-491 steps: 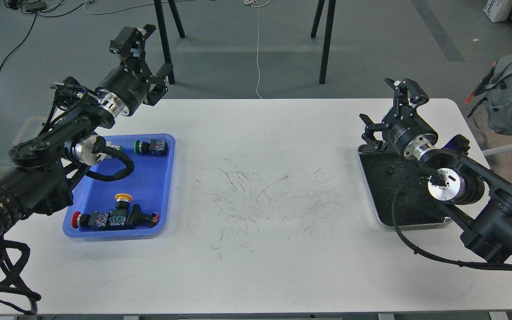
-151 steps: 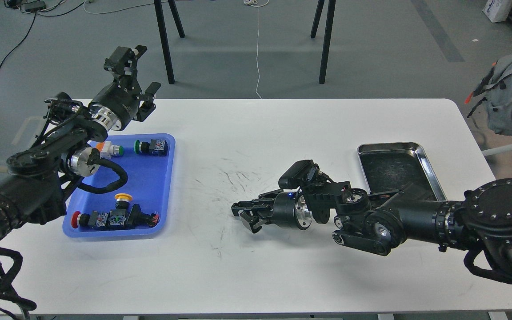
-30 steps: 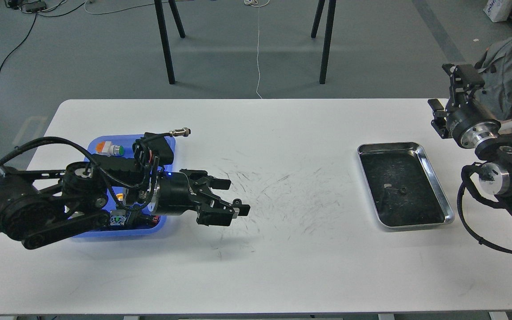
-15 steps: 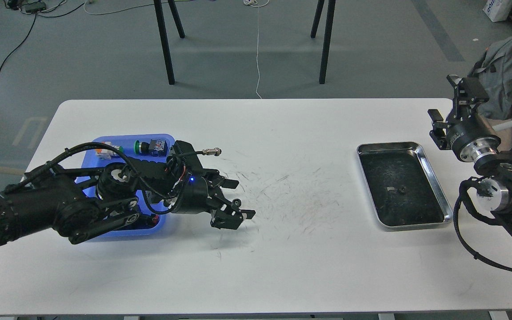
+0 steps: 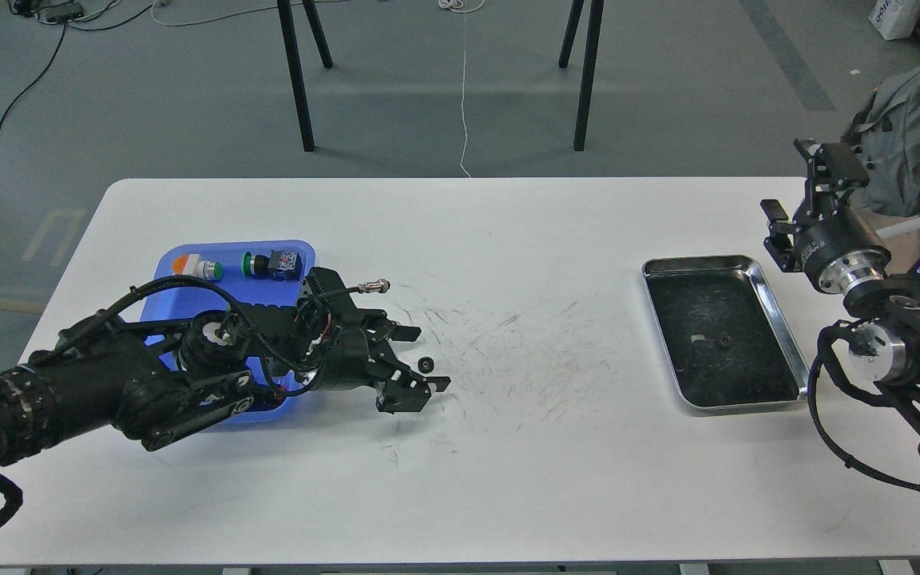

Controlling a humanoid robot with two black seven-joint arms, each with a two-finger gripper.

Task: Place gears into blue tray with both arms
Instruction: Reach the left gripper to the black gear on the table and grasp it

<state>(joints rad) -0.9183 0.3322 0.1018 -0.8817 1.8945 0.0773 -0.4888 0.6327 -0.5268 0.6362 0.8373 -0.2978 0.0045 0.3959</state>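
Where the blue tray [image 5: 188,263] sat at the left of the white table [image 5: 460,495], it held push-button switches: an orange-and-green one [image 5: 196,267] and a green-capped one [image 5: 272,263] along its far edge, the rest hidden under the left arm [image 5: 109,391]. That arm lay low across the tray's near half and reached out past its right rim. The left claw [image 5: 418,358] was spread apart just above the table, its two fingers one beyond the other, with a small black gear [image 5: 426,366] lying on the table between them, ungripped as far as could be judged.

Toward the right, the silver metal tray [image 5: 779,315] carried one more gear [image 5: 722,343] on its dark floor. The right claw [image 5: 799,188] was raised over the table's far right corner, released and grasping nothing.

The risk lay in the pinch: the gear was tiny and flat, so a finger closing off-centre could flick it away or press it down without lifting it. The arm's cable and elbow, low over the tray, could also knock the switches when swinging back.
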